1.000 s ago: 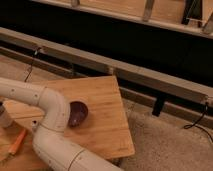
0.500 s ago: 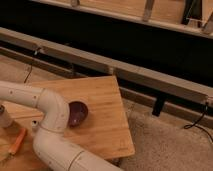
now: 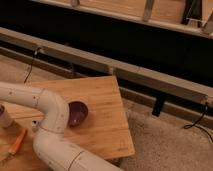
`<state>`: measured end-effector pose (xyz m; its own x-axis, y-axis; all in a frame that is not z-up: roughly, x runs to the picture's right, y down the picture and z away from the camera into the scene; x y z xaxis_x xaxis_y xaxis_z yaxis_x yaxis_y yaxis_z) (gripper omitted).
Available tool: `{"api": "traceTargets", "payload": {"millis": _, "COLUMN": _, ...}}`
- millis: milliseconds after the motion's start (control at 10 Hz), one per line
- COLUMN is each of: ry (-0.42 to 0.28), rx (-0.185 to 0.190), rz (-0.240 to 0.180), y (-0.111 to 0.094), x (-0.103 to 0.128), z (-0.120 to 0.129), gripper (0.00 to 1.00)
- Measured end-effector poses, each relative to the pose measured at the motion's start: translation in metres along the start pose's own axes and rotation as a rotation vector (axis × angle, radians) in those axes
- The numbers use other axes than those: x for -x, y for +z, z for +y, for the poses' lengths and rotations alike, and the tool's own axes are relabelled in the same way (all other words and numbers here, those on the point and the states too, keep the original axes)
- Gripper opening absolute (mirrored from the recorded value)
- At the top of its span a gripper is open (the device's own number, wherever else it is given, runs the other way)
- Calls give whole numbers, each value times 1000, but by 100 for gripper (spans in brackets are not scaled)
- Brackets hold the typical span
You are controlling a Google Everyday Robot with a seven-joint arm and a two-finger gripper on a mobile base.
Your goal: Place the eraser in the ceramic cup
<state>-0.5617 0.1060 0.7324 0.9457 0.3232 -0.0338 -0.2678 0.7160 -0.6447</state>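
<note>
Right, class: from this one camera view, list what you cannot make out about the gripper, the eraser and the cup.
- gripper: out of view; the arm runs off the left edge, so the gripper lies beyond it.
- eraser: nowhere visible; possibly behind the arm or off frame.
- ceramic cup: only a pale sliver shows, cut by the left edge, so its identity is uncertain.
- maroon bowl: its left side is hidden by the arm's elbow.

Your view takes in a light bamboo-plank tabletop (image 3: 102, 107) on speckled beige carpet (image 3: 165, 145), a long grey metal rail (image 3: 150, 75) against dark panelling (image 3: 115, 40) behind.

The gripper is out of view past the left edge.
</note>
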Motion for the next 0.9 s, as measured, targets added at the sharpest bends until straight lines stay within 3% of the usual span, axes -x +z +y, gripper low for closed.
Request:
{"api": "traceTargets", "payload": {"millis": 300, "ry": 12, "rx": -31, "rz": 25, "y": 7, "x": -5, "z": -11, "gripper": 75}}
{"api": "traceTargets", "payload": {"millis": 400, "ry": 13, "rx": -35, "rz": 28, "y": 8, "x": -5, "z": -12, "gripper": 79}}
{"api": "traceTargets", "payload": {"millis": 900, "ry": -9, "rx": -50, "rz": -12, "y": 4, "x": 1, "z": -14, "gripper": 79}}
